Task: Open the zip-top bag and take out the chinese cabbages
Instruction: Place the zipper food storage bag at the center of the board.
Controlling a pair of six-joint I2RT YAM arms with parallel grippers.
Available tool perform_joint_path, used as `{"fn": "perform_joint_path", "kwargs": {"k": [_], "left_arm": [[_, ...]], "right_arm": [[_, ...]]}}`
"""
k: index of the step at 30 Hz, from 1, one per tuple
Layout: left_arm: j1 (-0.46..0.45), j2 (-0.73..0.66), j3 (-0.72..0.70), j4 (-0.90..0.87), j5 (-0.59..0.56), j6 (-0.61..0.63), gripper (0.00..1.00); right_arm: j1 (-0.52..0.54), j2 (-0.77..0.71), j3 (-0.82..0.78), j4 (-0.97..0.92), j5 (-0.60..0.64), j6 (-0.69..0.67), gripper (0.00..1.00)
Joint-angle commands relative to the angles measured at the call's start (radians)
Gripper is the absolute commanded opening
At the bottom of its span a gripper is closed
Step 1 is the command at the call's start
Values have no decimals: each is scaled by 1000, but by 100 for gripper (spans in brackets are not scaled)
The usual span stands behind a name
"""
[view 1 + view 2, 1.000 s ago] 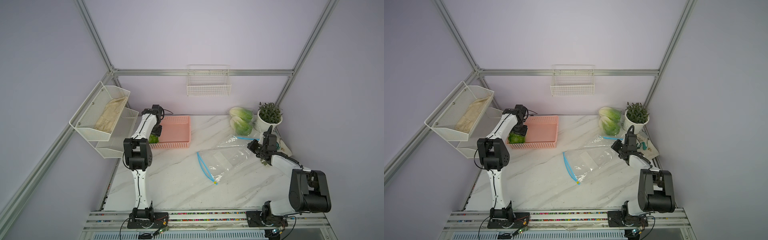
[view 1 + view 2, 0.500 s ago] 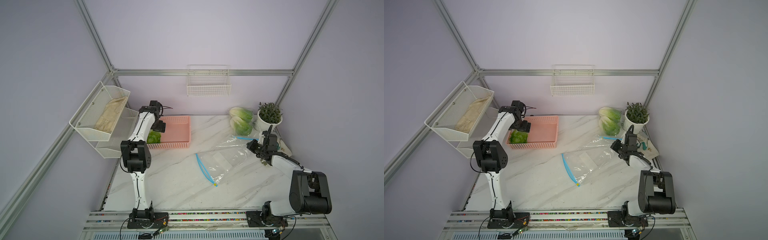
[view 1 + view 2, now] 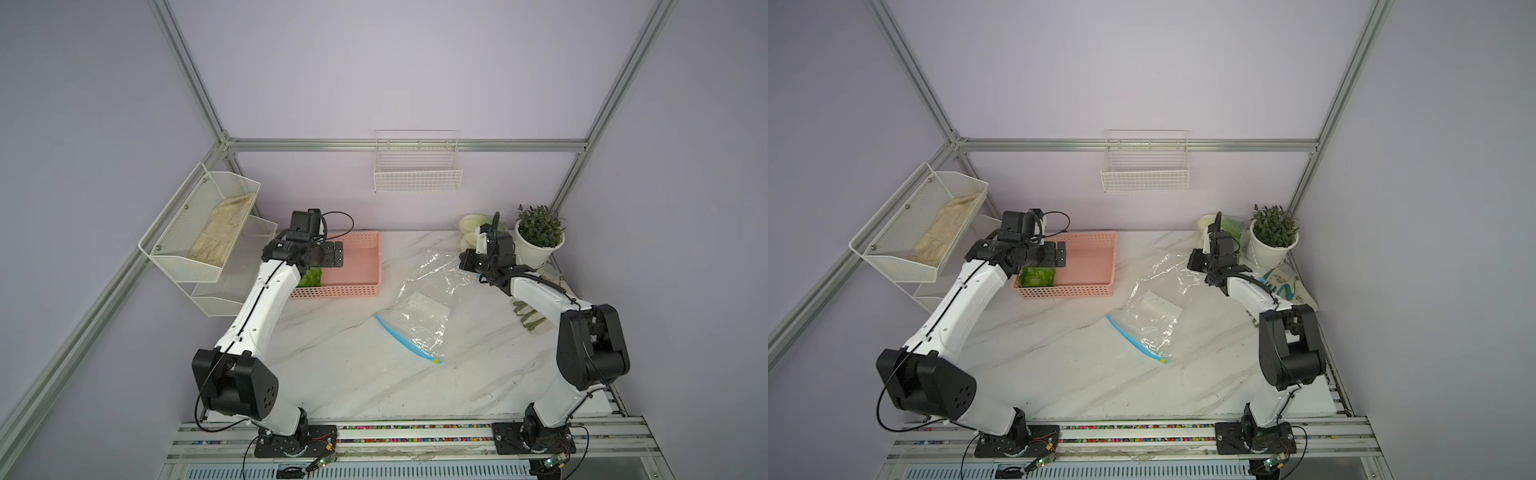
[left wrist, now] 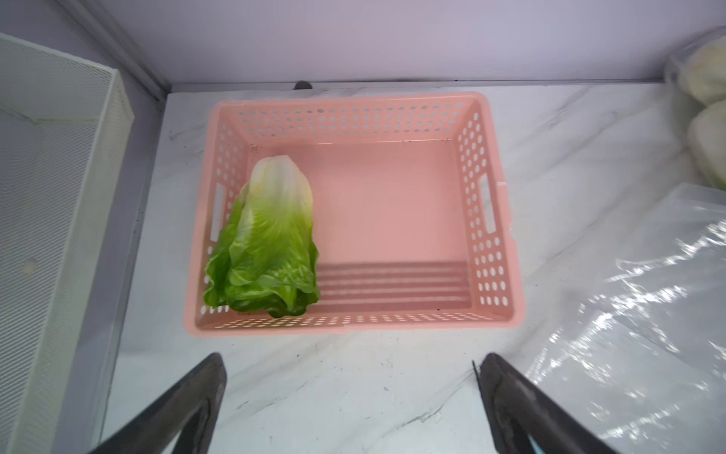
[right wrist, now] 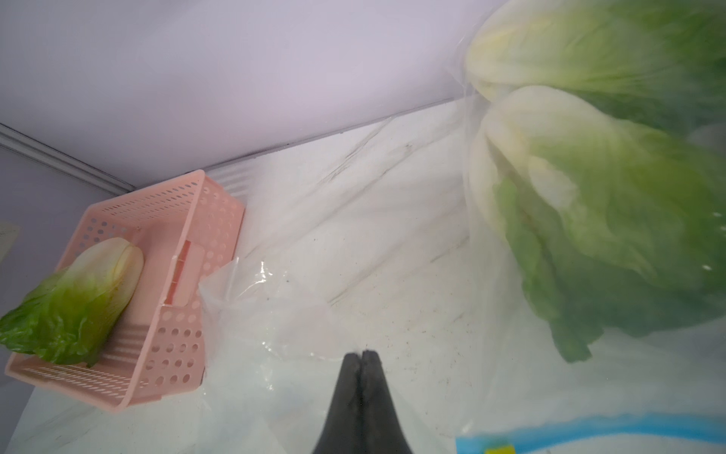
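Note:
One chinese cabbage [image 4: 267, 243] lies alone along one side wall of the pink basket [image 4: 353, 326], also seen in both top views [image 3: 309, 277] [image 3: 1037, 277]. My left gripper [image 3: 338, 255] [image 4: 349, 365] hovers above the basket, open and empty. Two more cabbages [image 5: 589, 204] [image 3: 469, 222] rest at the back right behind clear film. The zip-top bag [image 3: 424, 307] sprawls across the table, blue zip [image 3: 405, 341] toward the front, its far end lifted. My right gripper [image 5: 361, 353] [image 3: 464, 261] is shut on that film.
A potted plant [image 3: 538, 237] stands just right of the two cabbages. A white mesh shelf [image 3: 199, 232] hangs left of the basket, a wire basket [image 3: 417, 166] on the back wall. Gloves [image 3: 530, 318] lie under my right arm. Another blue zip strip [image 5: 589, 436] shows beside my right fingers.
My left gripper opened, let the cabbage go in the basket, then rose and swung right above it. My right gripper shifted slightly toward the back, still shut.

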Motion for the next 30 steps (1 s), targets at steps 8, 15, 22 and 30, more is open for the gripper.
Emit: {"fn": "perform_joint_path", "kwargs": {"k": [8, 15, 22, 30], "left_arm": [[-193, -226, -348, 323, 50, -79, 100], [-273, -203, -371, 412, 68, -49, 100], [-335, -203, -399, 471, 73, -31, 100], [-345, -247, -439, 470, 61, -40, 100]], "right_arm": [[20, 58, 159, -38, 29, 1, 67], [21, -317, -249, 65, 174, 177, 78], [63, -462, -508, 201, -55, 410, 72], [256, -283, -515, 339, 80, 594, 71]]}}
